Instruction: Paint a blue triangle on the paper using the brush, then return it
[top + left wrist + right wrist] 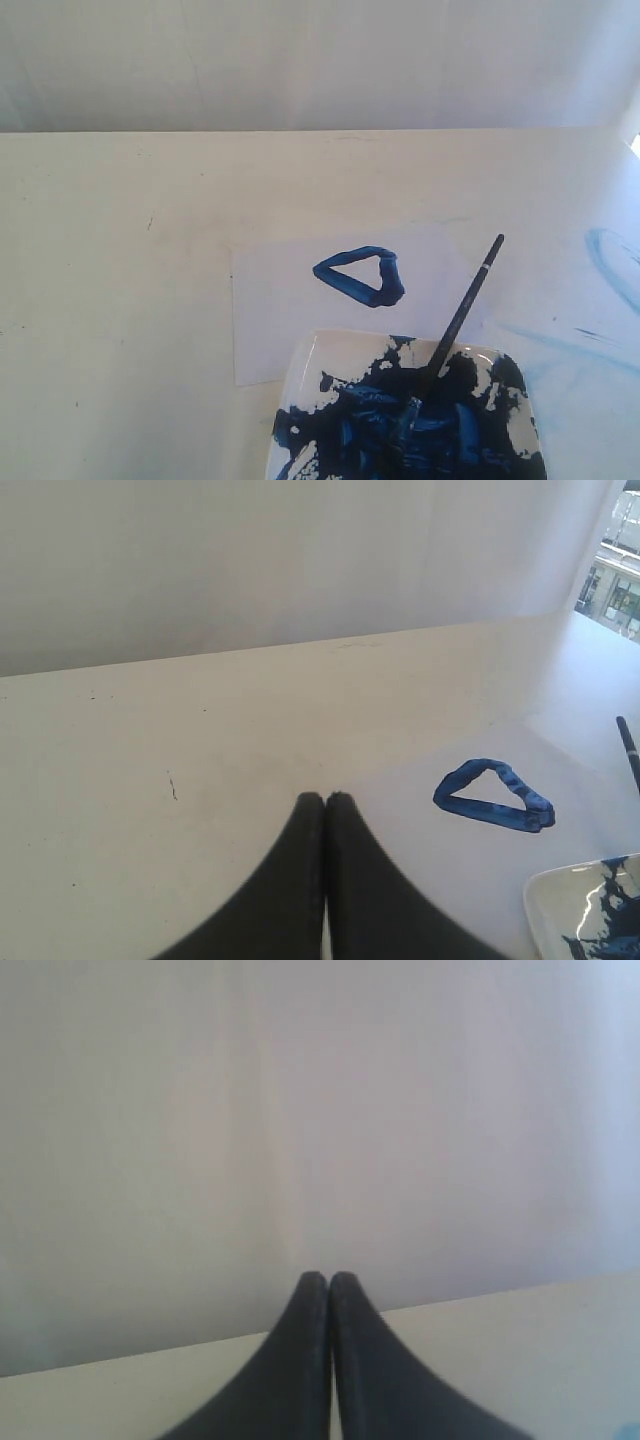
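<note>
A dark-blue triangle [361,275] of thick strokes, one corner pointing left, is painted on the pale paper [290,310] in the middle of the table. The black-handled brush [458,320] lies slanted with its tip in the paint of the white dish [320,360] and its handle end sticking out over the paper. Neither gripper appears in the exterior view. My left gripper [326,798] is shut and empty, set back from the triangle [492,796] and the brush handle [629,745]. My right gripper [328,1278] is shut and empty, facing the back wall.
The white dish [570,900] smeared with dark-blue paint sits at the table's front edge. Pale light-blue smears [605,260] mark the table at the right. A plain white wall stands behind the table.
</note>
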`<state>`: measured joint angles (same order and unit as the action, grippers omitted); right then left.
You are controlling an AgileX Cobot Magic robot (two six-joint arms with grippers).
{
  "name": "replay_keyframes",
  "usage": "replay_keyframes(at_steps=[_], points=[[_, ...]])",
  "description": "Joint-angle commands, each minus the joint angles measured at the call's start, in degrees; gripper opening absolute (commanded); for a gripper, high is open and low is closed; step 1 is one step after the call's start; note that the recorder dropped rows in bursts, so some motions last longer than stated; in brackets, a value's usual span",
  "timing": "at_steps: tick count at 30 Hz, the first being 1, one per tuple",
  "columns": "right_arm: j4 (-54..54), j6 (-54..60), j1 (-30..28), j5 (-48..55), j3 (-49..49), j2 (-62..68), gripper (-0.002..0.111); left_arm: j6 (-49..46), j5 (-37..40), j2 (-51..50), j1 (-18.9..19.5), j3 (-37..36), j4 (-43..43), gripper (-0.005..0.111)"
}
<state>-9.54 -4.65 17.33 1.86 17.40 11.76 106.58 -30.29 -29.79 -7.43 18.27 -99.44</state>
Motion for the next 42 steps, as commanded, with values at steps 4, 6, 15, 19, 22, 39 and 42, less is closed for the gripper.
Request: replay_keyframes(at_steps=[4,6,15,19,22,39,42], points=[[9.5,-7.7,0.4,-8.6,-16.0,-6.7,0.0,-0.1,0.1,0.5,0.1,-0.1,-0.5,0.0],[9.5,-7.7,0.4,-5.8,-17.4,-10.2,0.0,-0.1,0.1,0.5,0.1,-0.1,-0.5,0.0],[11.1,-0.5,0.4,16.4,-17.4,-11.8,0.0,-0.1,0.0,0.6,0.1,-0.2,-0.5,0.0],[11.1,1.2,0.4,16.4,-17.4,-11.8,0.0,-0.1,0.1,0.6,0.1,-0.2,-0.5,0.0],[11.1,2.1,0.4,16.4,-17.4,-11.8,0.0,-0.1,0.1,0.6,0.1,-0.2,-0.5,0.0],[11.2,3.4,-4.8,16.1,-17.4,-11.8,0.0,-0.1,0.1,0.6,0.1,-0.2,-0.5,0.0],[11.2,3.4,-4.8,16.1,-17.4,-11.8,0.0,-0.1,0.1,0.6,0.1,-0.2,-0.5,0.0]])
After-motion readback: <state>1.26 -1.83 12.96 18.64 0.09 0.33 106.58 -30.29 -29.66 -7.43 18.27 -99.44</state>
